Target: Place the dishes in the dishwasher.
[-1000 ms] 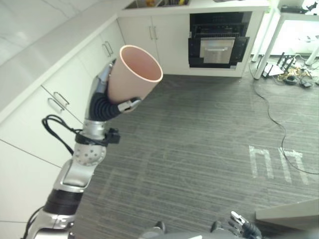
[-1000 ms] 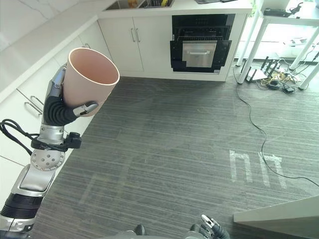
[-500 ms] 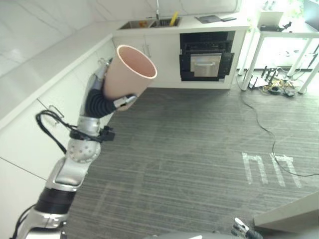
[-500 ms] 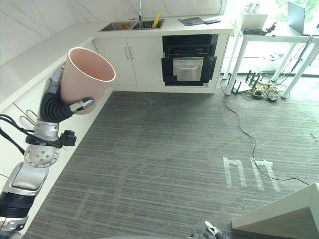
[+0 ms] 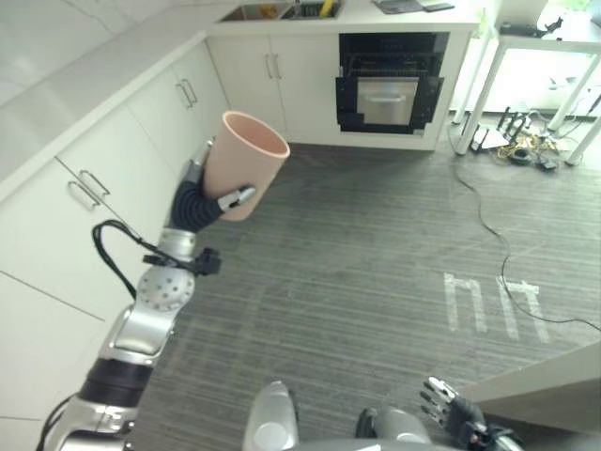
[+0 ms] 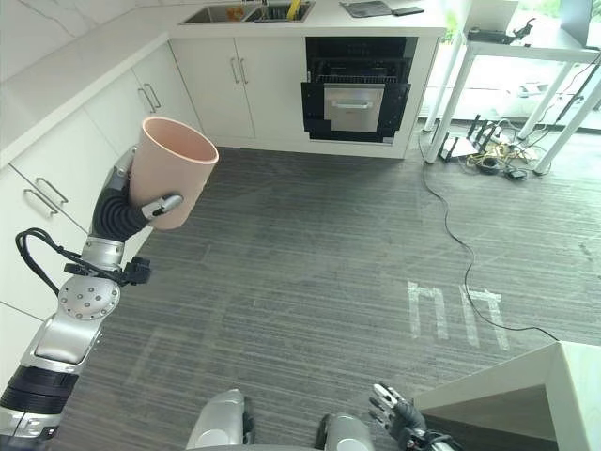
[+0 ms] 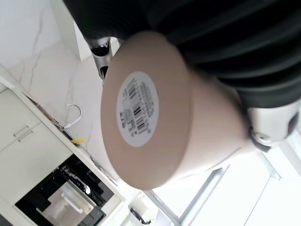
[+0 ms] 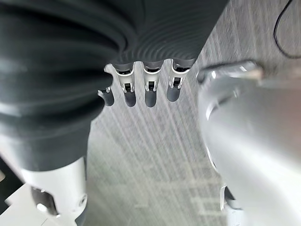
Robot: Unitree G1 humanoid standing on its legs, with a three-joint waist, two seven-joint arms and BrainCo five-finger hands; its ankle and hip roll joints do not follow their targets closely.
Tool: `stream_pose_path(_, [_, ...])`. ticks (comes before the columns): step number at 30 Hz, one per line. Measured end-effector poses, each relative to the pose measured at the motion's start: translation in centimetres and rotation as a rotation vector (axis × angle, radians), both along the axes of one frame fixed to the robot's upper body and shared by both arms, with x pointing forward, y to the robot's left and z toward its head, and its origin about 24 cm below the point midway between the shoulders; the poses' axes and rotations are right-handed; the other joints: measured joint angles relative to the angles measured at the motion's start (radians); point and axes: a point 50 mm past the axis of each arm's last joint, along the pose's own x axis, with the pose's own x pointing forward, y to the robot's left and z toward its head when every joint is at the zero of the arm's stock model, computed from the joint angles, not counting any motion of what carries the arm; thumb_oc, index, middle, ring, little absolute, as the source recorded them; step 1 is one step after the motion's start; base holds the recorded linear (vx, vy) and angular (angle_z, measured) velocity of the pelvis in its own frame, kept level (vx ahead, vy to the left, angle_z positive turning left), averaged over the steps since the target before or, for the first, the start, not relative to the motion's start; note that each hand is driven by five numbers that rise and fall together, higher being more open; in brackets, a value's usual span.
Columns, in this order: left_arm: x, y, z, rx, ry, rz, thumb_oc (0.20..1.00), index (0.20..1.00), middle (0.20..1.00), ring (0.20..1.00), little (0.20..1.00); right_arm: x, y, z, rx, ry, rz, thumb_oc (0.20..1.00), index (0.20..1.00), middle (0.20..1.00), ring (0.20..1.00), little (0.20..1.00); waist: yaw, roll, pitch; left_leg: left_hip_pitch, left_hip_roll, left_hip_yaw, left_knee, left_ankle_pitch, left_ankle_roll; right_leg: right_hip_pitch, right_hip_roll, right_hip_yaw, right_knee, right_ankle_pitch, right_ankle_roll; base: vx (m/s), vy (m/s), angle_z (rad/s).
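1. In the left eye view you see the left hand (image 5: 208, 195) left of centre in the frame, its fingers and thumb wrapped round a pink cup (image 5: 242, 163). The cup is raised above the grey floor (image 5: 376, 272), mouth tilted to the upper right. White cabinets (image 5: 113, 160) run down the left edge under a pale countertop (image 5: 84, 80). At top centre you see the black dishwasher (image 5: 390, 83) with its door standing open, and a sink (image 5: 272, 10) on the counter to its left. A white table (image 5: 540, 47) stands at the upper right, with a tangle of cables (image 5: 526, 150) on the floor beneath it. The right hand (image 5: 449, 411) sits at the bottom right, beside a pale surface edge (image 5: 554, 376).

2. In the right eye view you find the same scene: the cup sits in the left hand at centre left, and the dishwasher is at top centre, well apart from it. The right hand hangs low at the bottom, fingers spread and loose, grasping nothing.

3. In the left wrist view you look at the cup's flat base, which carries a round white barcode label (image 7: 138, 108). The hand's dark ribbed cover lies along the cup's side, and the dishwasher shows at the lower left.

4. In the right wrist view you see the right hand's dark-tipped fingers (image 8: 150, 92) hanging straight over the floor, released.
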Motion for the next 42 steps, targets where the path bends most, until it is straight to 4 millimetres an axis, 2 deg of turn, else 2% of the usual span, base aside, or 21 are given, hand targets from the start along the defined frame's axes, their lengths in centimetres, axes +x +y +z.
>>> stream_pose_path(4, [0.5,-1.5,-0.9,-0.054,0.009,-0.043,0.200,0.200,0.200,0.200,0.200,0.8,0.0,0.4,-0.021,-0.036,0.025,1.000,1.000,1.000,1.000,1.000,-0.012,0.012,0.060,-0.013,0.072,0.094,-0.035,0.040,0.017,0.079,0.011,0.036,0.038,-0.041,-0.024,0.41,0.428,-0.40])
stream_pose_path(8, [0.4,-1.9,-0.7,0.011,0.005,-0.079,0.200,0.200,0.200,0.200,0.200,0.0,0.0,0.0,-0.048,0.005,-0.025,1.000,1.000,1.000,1.000,1.000,-0.005,-0.008,0.056,0.012,-0.110,0.026,0.060,0.037,0.086,0.198,-0.020,0.080,0.032,-0.123,-0.008,0.47,0.321,-0.37])
stream_pose_path(10, [0.5,-2.2,-0.9,0.057,0.037,-0.120,0.200,0.200,0.200,0.200,0.200,-1.5,2.1,-0.7,-0.001,0.008,-0.082,1.000,1.000,1.000,1.000,1.000,0.027,-0.062,0.025,0.072,-0.175,0.056,0.132,-0.036,0.243,0.101,-0.115,0.063,0.465,-0.149,0.111,0.37,0.300,0.08])
stream_pose_path(13, [0.4,-1.4,-0.3,0.148,0.053,-0.116,0.200,0.200,0.200,0.200,0.200,-1.5,4.1,-0.9,0.037,-0.013,-0.129,1.000,1.000,1.000,1.000,1.000,0.003,-0.096,0.001,0.145,-0.235,0.037,0.092,-0.066,0.274,-0.099,-0.227,0.080,0.826,0.074,0.230,0.21,0.087,0.31])
stream_pose_path(15, [0.4,-0.6,0.3,0.194,0.051,-0.102,0.200,0.200,0.200,0.200,0.200,0.2,4.1,-0.3,0.044,-0.074,-0.137,1.000,1.000,1.000,1.000,1.000,-0.007,-0.067,0.002,0.226,-0.235,0.029,-0.009,-0.057,0.273,-0.197,-0.209,0.070,0.765,0.024,0.198,0.26,-0.010,0.09])
stream_pose_path(18, [0.6,-1.1,-0.2,0.210,0.074,-0.118,0.200,0.200,0.200,0.200,0.200,1.3,3.8,0.3,0.026,-0.116,-0.107,1.000,1.000,1.000,1.000,1.000,-0.059,-0.024,0.005,0.379,-0.227,0.014,-0.125,-0.057,0.257,-0.241,-0.168,-0.050,0.230,0.022,0.107,0.41,-0.180,0.17])
stream_pose_path(20, [0.7,-1.3,-0.2,0.205,0.068,-0.121,0.200,0.200,0.200,0.200,0.200,0.9,3.1,0.3,0.027,-0.109,-0.112,1.000,1.000,1.000,1.000,1.000,-0.097,-0.024,0.004,0.408,-0.232,0.014,-0.118,-0.135,0.174,-0.263,-0.178,-0.056,-0.031,0.124,0.151,0.53,-0.223,0.34])
stream_pose_path(21, [0.7,-0.8,-0.6,0.185,0.077,-0.093,0.200,0.200,0.200,0.200,0.200,0.2,2.3,0.1,0.023,-0.111,-0.165,1.000,1.000,1.000,1.000,1.000,-0.110,-0.066,0.003,0.478,-0.274,0.039,-0.118,-0.183,0.220,-0.337,-0.252,-0.024,-0.110,0.263,0.183,0.89,-0.343,0.20])
stream_pose_path(23, [0.4,-0.4,-1.3,0.177,0.105,-0.079,0.200,0.200,0.200,0.200,0.200,0.0,2.0,-0.2,0.029,-0.086,-0.207,1.000,1.000,1.000,1.000,1.000,-0.115,-0.046,-0.007,0.606,-0.202,0.032,-0.113,-0.282,0.139,-0.311,-0.243,-0.020,-0.067,0.265,0.181,0.99,-0.420,0.10])
stream_pose_path(25, [-0.6,-1.3,-3.3,0.136,0.159,-0.116,0.200,0.200,0.200,0.200,0.200,-0.8,1.2,-0.4,0.006,-0.045,-0.203,1.000,1.000,1.000,1.000,1.000,-0.129,-0.016,-0.026,0.634,-0.059,-0.040,0.124,-0.324,0.091,-0.321,-0.128,0.050,0.312,0.110,0.011,0.73,-0.382,0.42])
stream_pose_path(26, [-1.2,-2.0,-2.7,0.130,0.130,-0.141,0.200,0.200,0.200,0.200,0.200,0.1,0.6,0.1,-0.021,-0.063,-0.164,1.000,1.000,1.000,1.000,1.000,-0.092,-0.011,-0.040,0.563,-0.031,-0.113,0.274,-0.199,0.089,-0.305,-0.098,0.030,0.346,0.017,-0.034,0.63,-0.431,0.15])
stream_pose_path(28, [-1.7,-3.0,-1.0,0.129,0.054,-0.183,0.200,0.200,0.200,0.200,0.200,2.0,-0.6,1.2,-0.056,-0.122,-0.136,1.000,1.000,1.000,1.000,1.000,-0.093,-0.005,-0.049,0.352,-0.057,-0.216,0.643,0.023,0.007,-0.245,-0.044,0.028,0.320,-0.064,-0.128,0.47,-0.397,-0.20])
stream_pose_path(31, [-1.3,-2.6,0.2,0.164,0.018,-0.179,0.200,0.200,0.200,0.200,0.200,0.5,-0.8,0.5,-0.035,-0.084,-0.205,1.000,1.000,1.000,1.000,1.000,-0.059,-0.080,-0.045,-0.113,-0.114,-0.066,1.257,0.065,0.097,-0.070,0.001,0.040,0.195,-0.099,-0.147,0.41,-0.056,-0.21])
stream_pose_path(32, [-1.0,-1.8,-0.1,0.183,0.048,-0.160,0.200,0.200,0.200,0.200,0.200,-0.4,-0.1,-0.2,-0.014,-0.046,-0.216,1.000,1.000,1.000,1.000,1.000,-0.041,-0.124,-0.030,-0.191,-0.158,-0.003,1.121,-0.022,0.182,0.041,0.012,0.057,0.080,-0.080,-0.123,0.54,0.215,-0.90])
stream_pose_path(33, [-0.4,-0.3,-1.3,0.183,0.117,-0.107,0.200,0.200,0.200,0.200,0.200,-0.7,0.1,-0.4,-0.005,-0.031,-0.186,1.000,1.000,1.000,1.000,1.000,-0.012,-0.087,-0.026,-0.173,-0.224,0.031,0.528,-0.044,0.265,0.135,0.080,0.048,0.064,-0.010,-0.008,0.52,0.249,-1.01])
stream_pose_path(35, [-0.1,0.4,-1.2,0.174,0.129,-0.077,0.200,0.200,0.200,0.200,0.200,-0.6,0.2,-0.1,-0.016,-0.049,-0.126,1.000,1.000,1.000,1.000,1.000,-0.039,0.031,-0.030,-0.056,-0.216,-0.008,0.038,0.241,0.436,0.069,0.155,0.043,0.394,-0.137,0.050,0.32,0.193,-1.41])
stream_pose_path(36, [-0.4,1.2,-1.4,0.162,0.128,-0.044,0.200,0.200,0.200,0.200,0.200,0.1,0.3,0.0,-0.030,-0.049,-0.097,1.000,1.000,1.000,1.000,1.000,-0.012,0.036,-0.032,-0.001,-0.200,-0.020,-0.002,0.219,0.256,0.000,0.085,0.085,0.535,-0.258,0.057,0.29,0.200,-1.37])
stream_pose_path(37, [0.0,1.1,-1.7,0.122,0.134,-0.033,0.200,0.200,0.200,0.200,0.200,0.6,0.3,0.2,-0.026,-0.073,-0.093,1.000,1.000,1.000,1.000,1.000,-0.043,-0.016,-0.048,-0.030,-0.246,-0.070,-0.010,0.268,0.325,-0.088,0.024,0.180,0.600,-0.294,0.048,0.34,0.255,-1.38])
stream_pose_path(39, [0.0,-0.8,-3.2,0.103,0.171,-0.094,0.200,0.200,0.200,0.200,0.200,-0.3,0.2,-0.1,-0.027,-0.038,-0.120,1.000,1.000,1.000,1.000,1.000,-0.038,-0.028,-0.043,-0.096,-0.281,-0.070,0.067,0.205,0.253,0.044,0.002,0.166,0.275,-0.275,-0.008,0.32,0.330,-0.33])
stream_pose_path(41, [-0.5,-1.6,-2.1,0.100,0.106,-0.114,0.200,0.200,0.200,0.200,0.200,-3.7,1.4,-1.2,0.012,0.048,-0.139,1.000,1.000,1.000,1.000,1.000,-0.073,0.015,-0.047,0.068,-0.245,-0.014,-0.045,0.211,0.424,0.007,0.024,0.129,0.467,-0.189,0.058,0.31,0.386,0.39])
stream_pose_path(42, [-0.4,-1.3,-1.4,0.053,0.065,-0.087,0.200,0.200,0.200,0.200,0.200,-2.4,1.0,-0.8,0.004,0.023,-0.132,1.000,1.000,1.000,1.000,1.000,-0.060,0.023,-0.039,0.080,-0.231,-0.032,-0.088,0.211,0.423,-0.085,-0.039,0.150,0.504,-0.230,0.052,0.32,0.415,0.22])
